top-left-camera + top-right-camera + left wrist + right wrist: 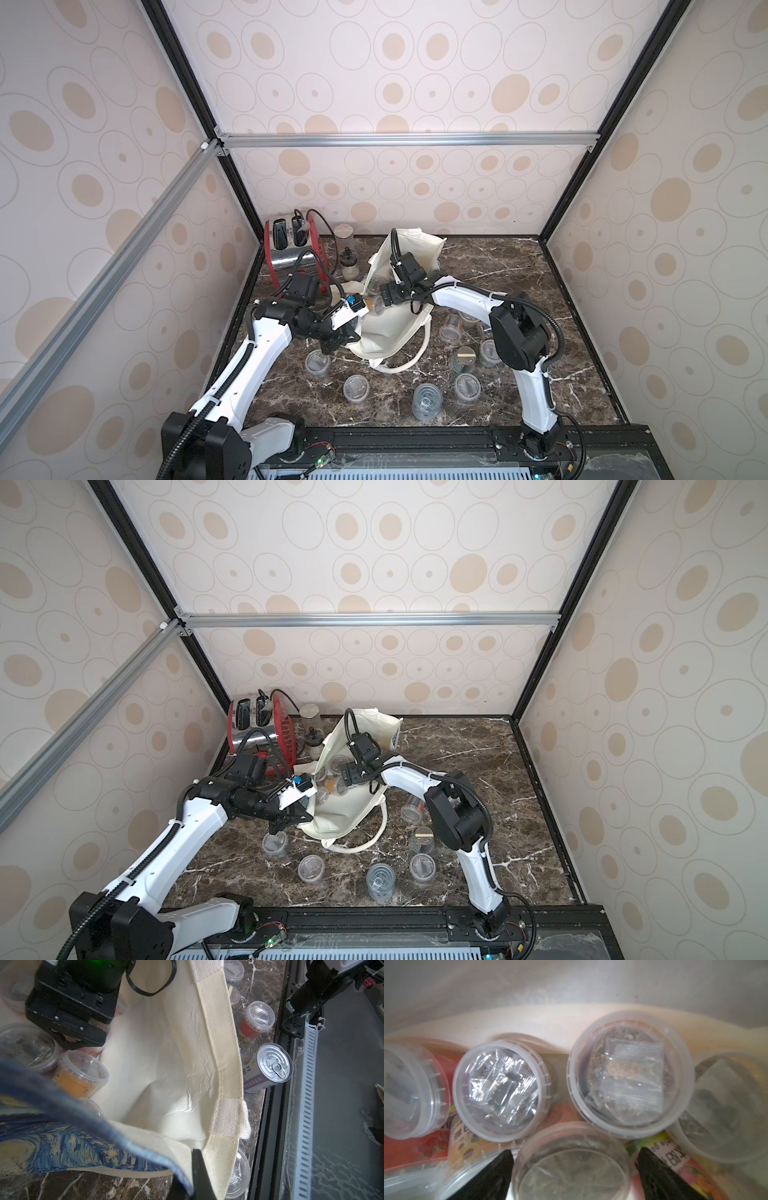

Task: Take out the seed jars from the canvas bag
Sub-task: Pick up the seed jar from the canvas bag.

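There's the left gripper (351, 338), jaws pinched tight on the rim of the canvas bag (390, 332), propping the mouth open on the marble table (519, 291). And the right gripper (576, 1157) is right down inside the bag, jaws spread wide, one finger either side of a clear-lidded seed jar (571, 1176). It's straddling the jar, not gripping it, by the look of things. More jars crowd close around that one in the bag, while several stand out on the table, such as the front jar (356, 388) near the edge. The trick here, I'd say, is to go a touch deeper so the fingers catch the body below the lid's lip. Then close square and lift straight up, so the neighbouring jar (501, 1089) isn't dragged along. The left side must hold that rim firm, or the cloth flops over the opening.
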